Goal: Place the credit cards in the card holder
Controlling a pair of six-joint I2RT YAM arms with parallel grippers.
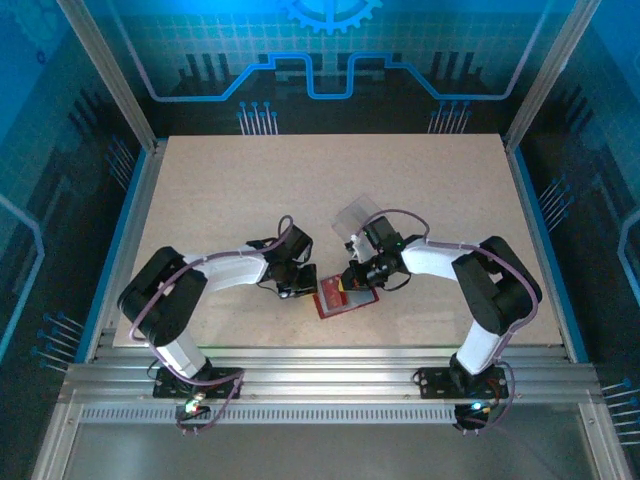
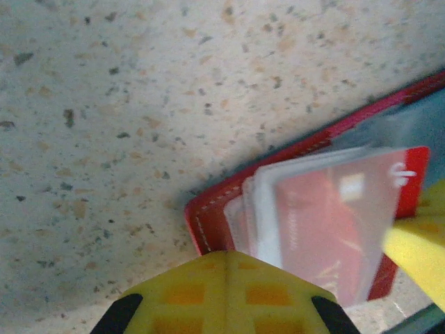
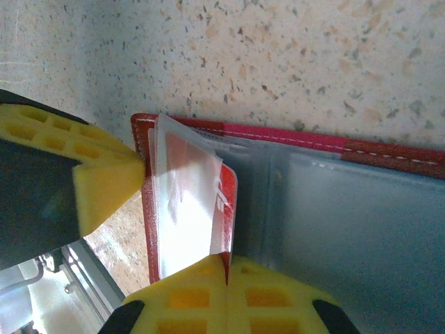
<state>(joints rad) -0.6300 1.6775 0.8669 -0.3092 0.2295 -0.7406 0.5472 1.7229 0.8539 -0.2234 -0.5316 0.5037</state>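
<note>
The right tool point(image 3: 227, 270) has its two yellow, waffle-patterned pads pressed together and clamped on the lower edge of a red card point(image 3: 224, 209). The card stands up out of the open wallet point(image 3: 389, 149). It is thin, flat, glossy and round-cornered, with a pale square chip and a white mark near one end. Its white lettering is too blurred to read. A few clear plastic sleeves point(image 2: 259, 209) lie fanned against the card, and they cloud most of its face in the right wrist view.

The left tool point(image 2: 226, 266) also has its yellow pads together, with something thin between them. Its tip rests against the wallet's outer rim, just beside the sleeves and opposite the right tool.

The wallet is red and leather-like, with a line of white stitching point(image 3: 313, 141) along its border. Inside are smooth, pale grey pockets point(image 3: 361, 229). It lies open and flat on the bench point(image 2: 139, 104) between the two tools, near the front edge. The bench top is pale, matte and speckled with brown and dark flecks. A clear box point(image 1: 360, 213) sits on it just behind the right tool.
</note>
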